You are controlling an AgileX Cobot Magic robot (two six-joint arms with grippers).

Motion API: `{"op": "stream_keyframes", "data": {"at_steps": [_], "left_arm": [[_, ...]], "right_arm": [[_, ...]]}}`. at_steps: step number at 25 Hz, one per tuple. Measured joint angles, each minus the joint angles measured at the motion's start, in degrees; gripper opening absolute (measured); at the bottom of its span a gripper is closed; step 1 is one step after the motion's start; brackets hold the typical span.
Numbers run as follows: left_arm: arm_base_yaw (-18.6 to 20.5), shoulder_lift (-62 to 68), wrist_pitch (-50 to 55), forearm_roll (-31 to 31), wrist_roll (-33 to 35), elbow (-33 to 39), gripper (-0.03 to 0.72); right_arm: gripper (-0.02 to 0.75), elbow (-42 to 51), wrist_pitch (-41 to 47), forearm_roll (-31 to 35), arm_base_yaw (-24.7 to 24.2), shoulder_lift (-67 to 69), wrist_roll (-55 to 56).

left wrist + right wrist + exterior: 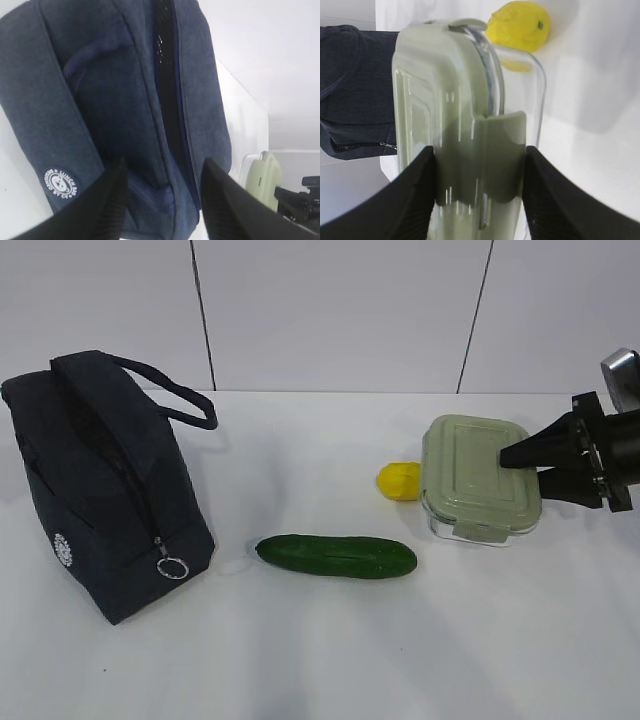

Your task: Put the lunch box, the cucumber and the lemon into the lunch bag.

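Observation:
The navy lunch bag [105, 490] stands at the left with its zipper open and the ring pull [171, 567] hanging at the front. The dark green cucumber [336, 556] lies mid-table. The yellow lemon [398, 481] rests against the left side of the sage-lidded lunch box [475, 475]. My right gripper [525, 468] reaches in from the right and is shut on the box's right end. In the right wrist view, the right gripper [480, 150] has the lunch box [445, 100] filling its jaws, with the lemon [517, 25] beyond. My left gripper [164, 165] stands open close to the lunch bag [125, 90], holding nothing.
The white table [320, 660] meets a white panelled wall at the back. The bag's looped handle [180, 400] droops toward the table's middle. In the left wrist view, the lunch box [265, 180] and the other arm show far off at the right.

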Motion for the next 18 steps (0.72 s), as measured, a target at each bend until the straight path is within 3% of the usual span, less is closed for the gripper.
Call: {"op": "stream_keyframes", "data": {"at_steps": [5, 12, 18], "left_arm": [[-0.69, 0.70, -1.84, -2.67, 0.08, -0.23, 0.337], [-7.81, 5.45, -6.86, -3.96, 0.21, -0.63, 0.337], [-10.83, 6.30, -13.49, -5.09, 0.21, -0.63, 0.337]], "right_arm": [[0.401, 0.00, 0.00, 0.09, 0.00, 0.00, 0.00], [0.401, 0.00, 0.00, 0.22, 0.00, 0.00, 0.00], [0.401, 0.00, 0.00, 0.22, 0.00, 0.00, 0.00]]}}
